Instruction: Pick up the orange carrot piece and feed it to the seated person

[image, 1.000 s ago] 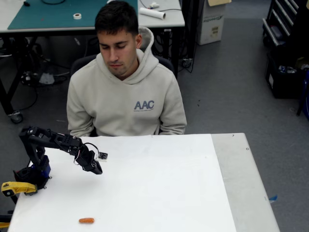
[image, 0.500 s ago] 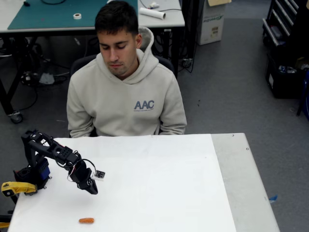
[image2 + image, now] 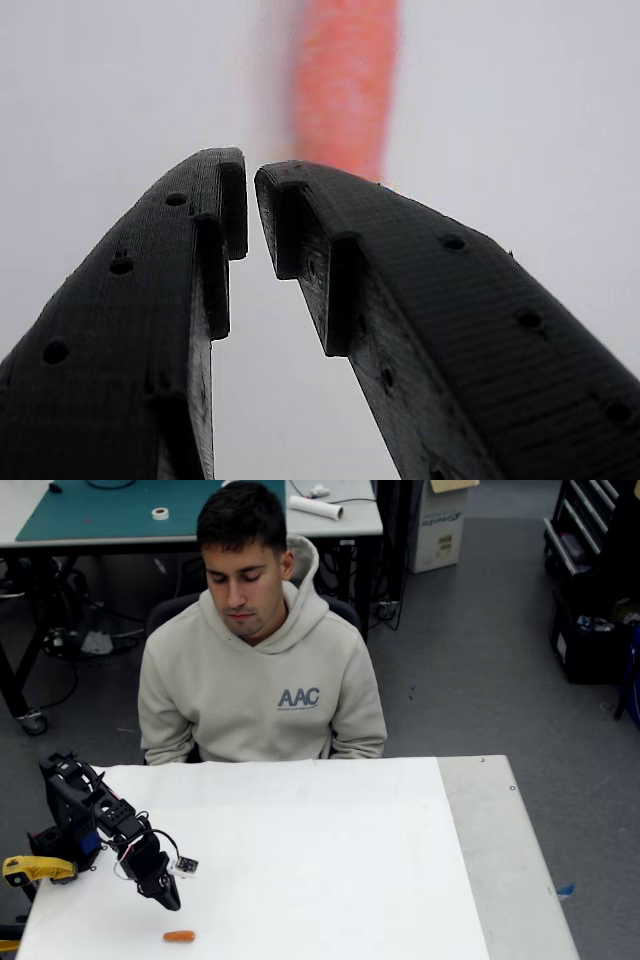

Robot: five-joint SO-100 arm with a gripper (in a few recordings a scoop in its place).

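Observation:
The orange carrot piece (image 3: pixel 179 936) lies on the white table near its front left edge. My black gripper (image 3: pixel 171 902) hangs just above and slightly behind it, pointing down at the table. In the wrist view the carrot piece (image 3: pixel 345 85) is a blurred orange bar just past the fingertips. There the gripper (image 3: pixel 250 172) is shut, with only a thin slit between the tips and nothing held. The seated person (image 3: pixel 262 670), in a beige hoodie, sits at the far side of the table and looks down.
The white table top (image 3: pixel 330 860) has a grey strip (image 3: pixel 500 850) along its right side. The arm's base (image 3: pixel 62 840) and a yellow part (image 3: pixel 35 868) sit at the table's left edge. Behind the person stands a desk with a green mat (image 3: pixel 120 510).
The arm has swung toward the table's front left edge over the last second. The gripper now sits close above the carrot piece, which has not moved.

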